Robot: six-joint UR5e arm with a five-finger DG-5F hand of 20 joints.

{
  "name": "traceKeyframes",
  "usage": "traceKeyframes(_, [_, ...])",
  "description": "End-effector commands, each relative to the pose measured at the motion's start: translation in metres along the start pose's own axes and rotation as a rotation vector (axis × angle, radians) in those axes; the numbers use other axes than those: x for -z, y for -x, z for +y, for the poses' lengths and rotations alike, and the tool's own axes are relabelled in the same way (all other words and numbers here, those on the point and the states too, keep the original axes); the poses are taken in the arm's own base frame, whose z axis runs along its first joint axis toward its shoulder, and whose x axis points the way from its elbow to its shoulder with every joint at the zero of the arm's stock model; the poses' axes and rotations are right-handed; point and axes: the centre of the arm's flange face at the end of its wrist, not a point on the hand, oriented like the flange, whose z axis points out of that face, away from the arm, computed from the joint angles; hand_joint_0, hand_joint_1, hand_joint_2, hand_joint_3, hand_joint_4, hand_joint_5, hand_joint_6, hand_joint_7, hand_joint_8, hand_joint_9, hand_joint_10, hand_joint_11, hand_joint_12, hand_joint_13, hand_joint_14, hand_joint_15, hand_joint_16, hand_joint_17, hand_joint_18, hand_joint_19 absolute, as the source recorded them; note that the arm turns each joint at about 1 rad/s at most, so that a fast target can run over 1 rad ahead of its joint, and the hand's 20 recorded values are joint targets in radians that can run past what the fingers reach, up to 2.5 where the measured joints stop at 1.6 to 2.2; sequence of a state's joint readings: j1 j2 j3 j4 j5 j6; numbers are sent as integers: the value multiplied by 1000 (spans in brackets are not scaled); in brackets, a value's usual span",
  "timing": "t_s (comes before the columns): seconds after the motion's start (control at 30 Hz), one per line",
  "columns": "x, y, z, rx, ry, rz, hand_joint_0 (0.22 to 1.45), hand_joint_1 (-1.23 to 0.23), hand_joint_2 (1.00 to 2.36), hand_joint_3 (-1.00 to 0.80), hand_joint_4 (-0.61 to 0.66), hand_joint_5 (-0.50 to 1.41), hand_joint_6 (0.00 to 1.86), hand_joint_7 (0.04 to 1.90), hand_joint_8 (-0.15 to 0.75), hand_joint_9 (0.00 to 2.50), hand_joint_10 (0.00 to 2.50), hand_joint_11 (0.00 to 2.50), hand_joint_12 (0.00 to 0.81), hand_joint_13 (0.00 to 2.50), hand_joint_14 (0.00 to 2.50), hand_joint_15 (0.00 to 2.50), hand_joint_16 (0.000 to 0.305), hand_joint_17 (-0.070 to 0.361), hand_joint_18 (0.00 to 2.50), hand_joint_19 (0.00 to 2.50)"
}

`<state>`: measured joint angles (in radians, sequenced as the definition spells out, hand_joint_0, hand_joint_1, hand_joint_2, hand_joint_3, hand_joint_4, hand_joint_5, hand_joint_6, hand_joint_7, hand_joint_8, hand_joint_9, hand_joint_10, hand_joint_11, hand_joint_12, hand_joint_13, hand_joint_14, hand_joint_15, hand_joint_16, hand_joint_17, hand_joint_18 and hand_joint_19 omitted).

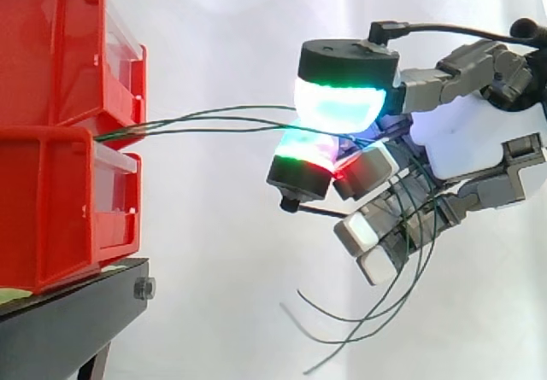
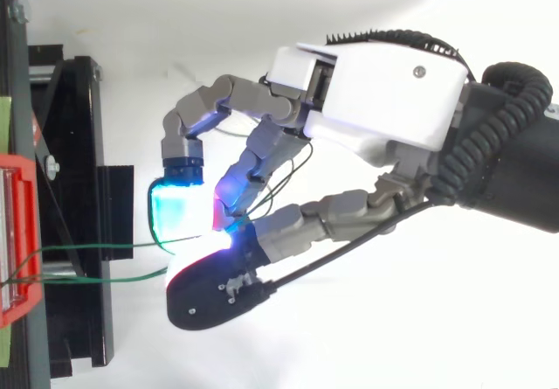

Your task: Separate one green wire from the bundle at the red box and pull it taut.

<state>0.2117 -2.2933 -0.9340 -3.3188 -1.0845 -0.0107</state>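
Several green wires (image 2: 96, 247) stretched from red boxes (image 1: 51, 192) (stacked, on black stand (image 1: 60, 329)), fingers (image 1: 338, 107) pinching them

- green wires (image 1: 184, 122): thin, a small bundle, leaving the seam between the upper red box (image 1: 60, 47) and the lower red box (image 1: 51, 209), which are stacked.
- They run roughly level to the right and fan apart. One strand arcs up, the rest bow slightly.
- Right ends are pinched between the glowing pads (image 1: 338, 107) of the hand (image 1: 470, 137).
- Loose tails curl down below the hand.
- Top view: two strands (image 2: 96, 247) run side by side, apart, nearly straight.
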Motion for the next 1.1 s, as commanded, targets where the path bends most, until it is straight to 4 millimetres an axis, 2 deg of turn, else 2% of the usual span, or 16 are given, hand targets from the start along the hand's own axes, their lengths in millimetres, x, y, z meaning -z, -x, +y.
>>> traceKeyframes(0.0, [0,0,-1,1,-2,0,704,-933,1000,-500,159,-184,882,1087,303,1112,25,1160,425,839,26,691,58,131,724,638])
traceKeyframes(0.2, [0,0,-1,0,-1,0,638,-914,1000,-500,159,-183,883,1083,304,1112,24,1166,424,833,27,688,58,130,717,646])
traceKeyframes(0.27, [0,0,-1,0,-1,0,532,-817,1000,-500,168,-176,880,1066,323,1141,23,1153,442,851,24,697,60,136,735,661])
traceKeyframes(0.43, [0,0,-1,2,-4,0,480,-681,1000,-500,175,-165,867,1080,345,1177,23,1146,467,878,25,686,65,145,755,677])
traceKeyframes(0.63, [0,0,-1,0,-2,0,557,-679,1000,-499,155,-158,861,1128,317,1182,25,1156,444,863,25,689,60,134,721,700])
traceKeyframes(0.7, [0,0,-1,0,-4,0,585,-695,1007,-418,151,-156,864,1153,314,1182,26,1151,438,863,25,689,59,132,715,706])
traceKeyframes(1.07, [0,0,-1,0,-4,0,590,-708,1020,-227,109,-143,891,1204,307,1240,25,1129,430,885,25,691,58,131,736,705])
